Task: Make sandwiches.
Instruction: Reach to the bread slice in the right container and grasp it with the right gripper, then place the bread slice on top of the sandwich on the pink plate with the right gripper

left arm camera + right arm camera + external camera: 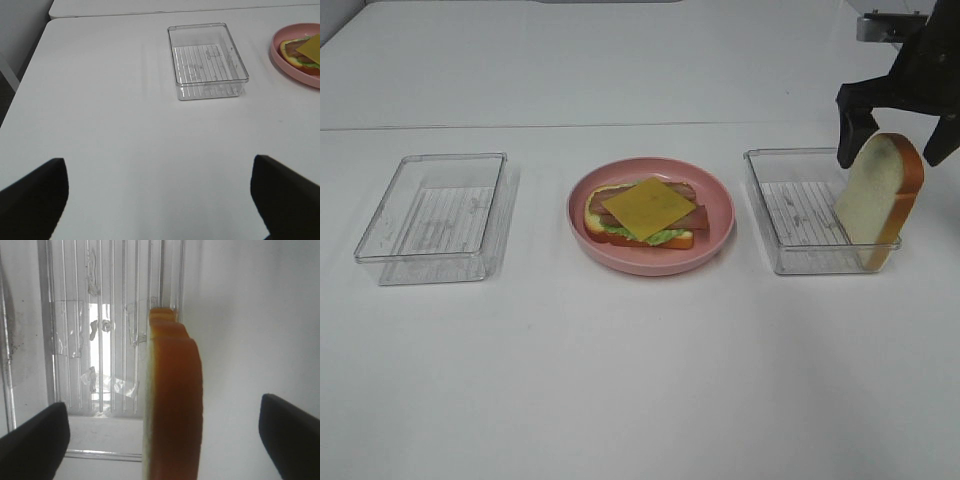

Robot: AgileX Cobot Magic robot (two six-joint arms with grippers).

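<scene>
An open sandwich stack point(642, 215) lies on the pink plate point(722, 212): bread at the bottom, then green lettuce and bacon, with a yellow cheese slice point(650, 205) on top. It also shows at the edge of the left wrist view point(302, 52). A second bread slice point(878, 200) stands on edge in the right clear tray point(770, 215), leaning on its right wall. My right gripper point(895, 145) is open just above the slice, one finger on each side, not touching it point(172, 405). My left gripper point(160, 200) is open and empty over bare table.
An empty clear tray point(380, 225) stands left of the plate; it also shows in the left wrist view point(210, 80). The white table's seam runs behind the trays. The plate's rim shows in the left wrist view point(285, 62).
</scene>
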